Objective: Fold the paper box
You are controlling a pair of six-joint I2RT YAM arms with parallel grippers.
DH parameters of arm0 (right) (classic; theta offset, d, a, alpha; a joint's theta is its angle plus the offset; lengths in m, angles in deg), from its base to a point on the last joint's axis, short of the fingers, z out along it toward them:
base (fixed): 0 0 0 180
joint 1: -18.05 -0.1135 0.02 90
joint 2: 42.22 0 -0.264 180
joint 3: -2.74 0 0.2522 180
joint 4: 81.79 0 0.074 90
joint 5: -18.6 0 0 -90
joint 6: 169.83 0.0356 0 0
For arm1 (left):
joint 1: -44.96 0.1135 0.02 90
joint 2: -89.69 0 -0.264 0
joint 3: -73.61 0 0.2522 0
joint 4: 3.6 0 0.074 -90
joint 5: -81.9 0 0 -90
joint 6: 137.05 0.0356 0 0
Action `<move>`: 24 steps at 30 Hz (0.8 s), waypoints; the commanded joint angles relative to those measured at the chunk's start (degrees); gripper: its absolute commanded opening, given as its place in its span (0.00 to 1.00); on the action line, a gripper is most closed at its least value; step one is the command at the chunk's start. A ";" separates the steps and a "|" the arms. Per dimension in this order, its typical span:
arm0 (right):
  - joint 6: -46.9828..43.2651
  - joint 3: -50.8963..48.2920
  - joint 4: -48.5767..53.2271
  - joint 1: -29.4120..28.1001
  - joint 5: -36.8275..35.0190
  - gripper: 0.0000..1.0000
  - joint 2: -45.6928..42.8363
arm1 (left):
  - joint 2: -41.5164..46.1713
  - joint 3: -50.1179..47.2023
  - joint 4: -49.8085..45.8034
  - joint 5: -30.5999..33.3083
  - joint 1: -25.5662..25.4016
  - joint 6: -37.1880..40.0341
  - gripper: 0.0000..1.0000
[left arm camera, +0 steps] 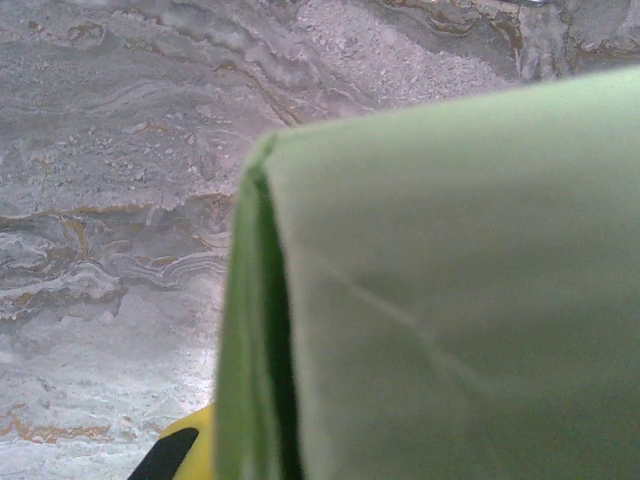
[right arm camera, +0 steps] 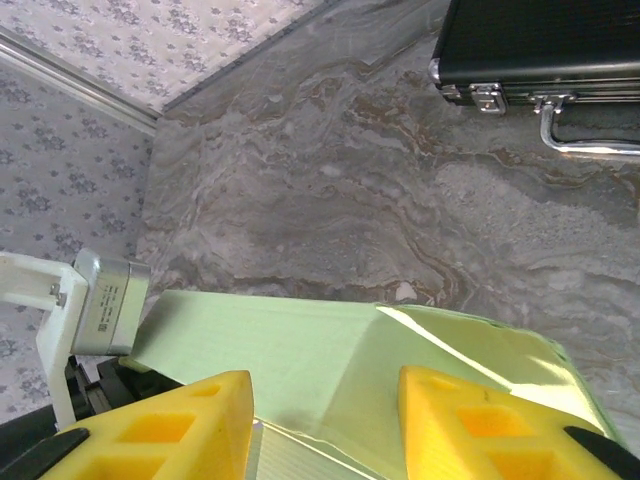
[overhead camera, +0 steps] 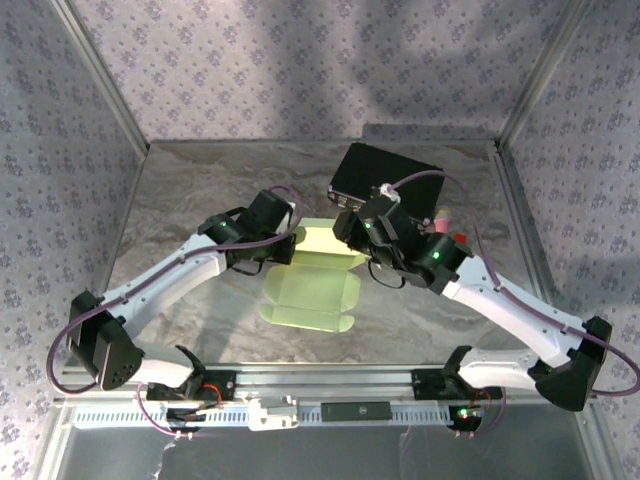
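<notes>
**Position.** The paper box is held up off the counter just on the near side of the black case, toward the arm bases. Most of the sheet hangs from the left hand. The panel closest to the black case stands raised.

**Left hand.** The left hand sits to the left of the black case, at the left end of the raised panel. It is closed tight. In its wrist view a folded edge of card runs down to the one finger that shows, so we judge it to be pinching the card.

**Right hand.** The right hand hovers just in front of the black case, over the right end of the same panel. Its fingers stand apart, roughly half open. We see nothing gripped between them.

**Step in hand.** In our judgement, the back wall is being raised and creased along its score.

**Recommendations.**
- Keep the left pinch firm and close to the fold line, so the thin card cannot slip or bow.
- Bring the right fingers down astride the panel edge before closing, not onto the flat face.
- Turn both ends of the panel together, since uneven lift would skew the crease.
- Hold the sheet clear of the black case, so no flap catches on its latches.
</notes>
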 commanded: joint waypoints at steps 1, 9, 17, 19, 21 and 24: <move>1.89 -0.33 -1.07 0.35 0.08 0.43 0.35 | -0.49 2.57 -1.47 3.28 -1.41 -1.21 0.00; 4.14 -4.21 -3.79 2.90 2.74 0.31 -0.48 | -0.04 2.70 -1.03 7.43 -3.87 -2.38 0.00; 5.95 -5.24 -6.22 3.80 5.59 0.30 -0.19 | -0.67 3.23 -1.05 8.85 -5.22 -2.89 0.00; 5.79 -5.95 -6.03 3.56 4.14 0.37 -1.89 | -0.75 3.31 -1.36 9.54 -5.25 -3.17 0.00; 5.31 -7.55 -5.80 3.41 2.06 0.42 -5.26 | -0.65 3.30 -1.60 10.66 -5.24 -3.43 0.00; 3.49 -11.22 -6.47 3.48 1.09 0.49 -11.07 | -0.69 3.26 -1.88 11.63 -5.26 -3.70 0.00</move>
